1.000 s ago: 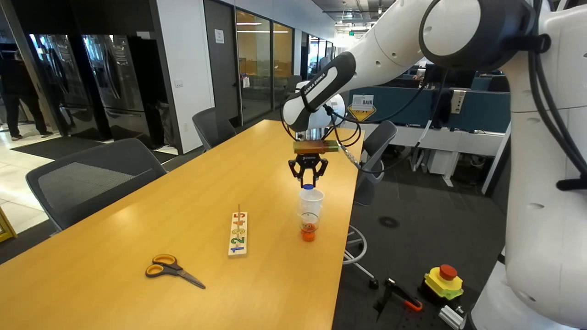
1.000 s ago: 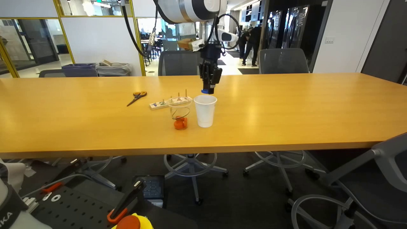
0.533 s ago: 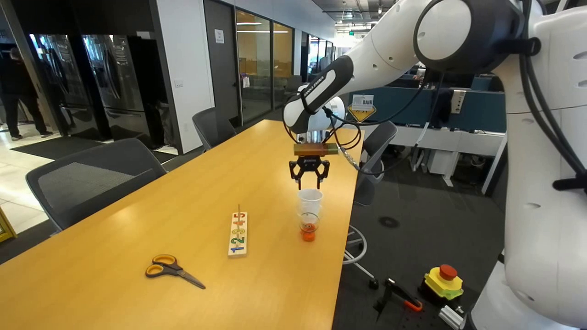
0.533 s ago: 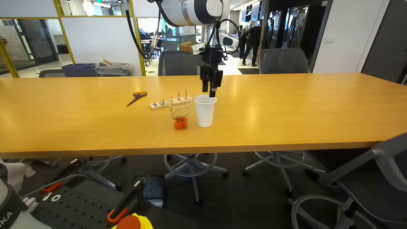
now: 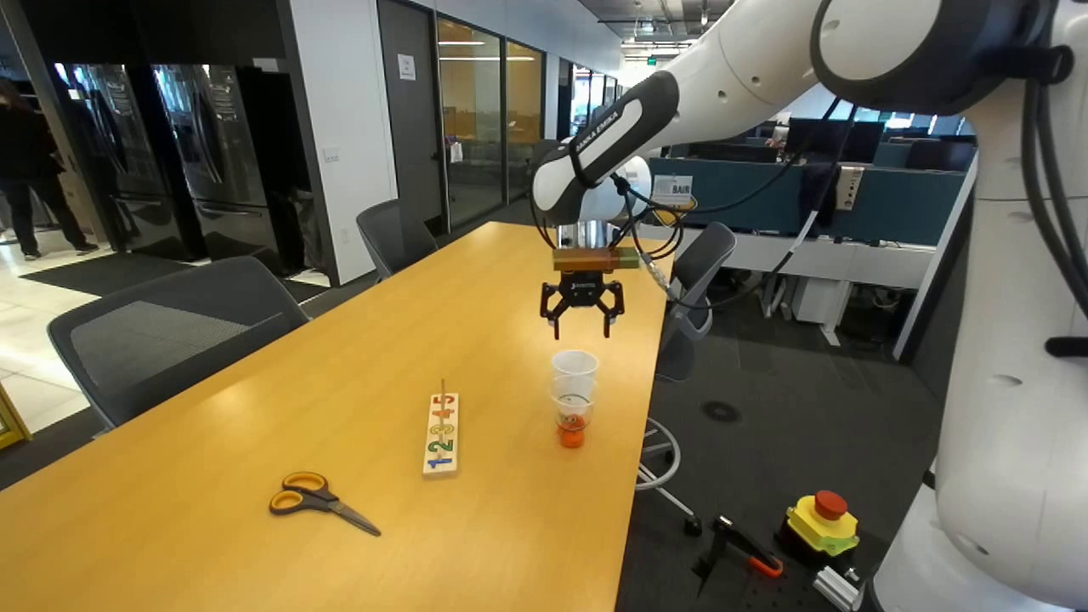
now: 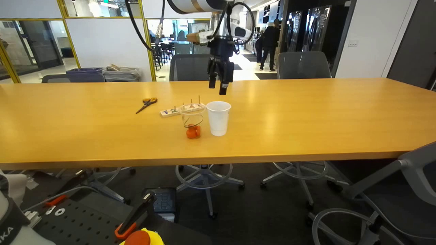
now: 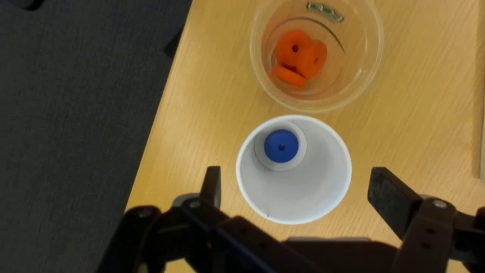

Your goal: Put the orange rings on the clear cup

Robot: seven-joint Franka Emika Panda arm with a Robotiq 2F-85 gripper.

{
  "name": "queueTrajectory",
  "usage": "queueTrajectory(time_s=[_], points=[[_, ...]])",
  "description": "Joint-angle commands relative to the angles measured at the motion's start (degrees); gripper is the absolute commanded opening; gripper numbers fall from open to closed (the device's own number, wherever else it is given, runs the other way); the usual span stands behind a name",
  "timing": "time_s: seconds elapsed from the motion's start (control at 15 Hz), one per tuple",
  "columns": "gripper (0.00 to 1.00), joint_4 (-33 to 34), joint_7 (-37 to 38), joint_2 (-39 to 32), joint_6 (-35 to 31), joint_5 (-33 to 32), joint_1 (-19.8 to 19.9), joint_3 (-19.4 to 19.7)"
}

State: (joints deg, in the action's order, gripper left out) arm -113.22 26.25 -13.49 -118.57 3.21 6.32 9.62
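Several orange rings (image 7: 286, 49) lie piled at the bottom of the clear cup (image 7: 358, 45). In both exterior views they show through its wall as an orange heap (image 6: 193, 133). Right beside it stands a white cup (image 6: 218, 122), upright, with one blue ring (image 7: 272, 147) on its bottom. My gripper (image 5: 581, 335) hangs above the white cup, its jaws wide apart and nothing between them. Seen from the wrist, the fingers (image 7: 390, 197) stand on either side of the white cup's rim, well above it.
A wooden number board with pegs (image 5: 441, 433) lies further in on the table (image 5: 357, 408). Orange-handled scissors (image 5: 348, 512) lie beyond it. Both cups stand close to the table's long edge (image 6: 218, 160), with chairs along the sides.
The gripper was shut on a blue ring over the white cup. It has opened, the ring is now inside that cup, and the arm has risen. The white cup has shifted slightly.
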Motion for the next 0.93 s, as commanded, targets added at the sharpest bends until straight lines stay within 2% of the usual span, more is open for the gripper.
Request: queueTrajectory(time_s=[0.0, 0.33, 0.87], points=[[1.00, -9.7, -1.0, 13.3, 4.7, -1.7, -0.7, -0.2], [1.00, -21.7, -3.5, 29.3, 10.1, -2.5, 0.5, -1.5], [1.00, -39.8, -12.7, 54.5, 7.5, -4.0, 1.8, -3.9]])
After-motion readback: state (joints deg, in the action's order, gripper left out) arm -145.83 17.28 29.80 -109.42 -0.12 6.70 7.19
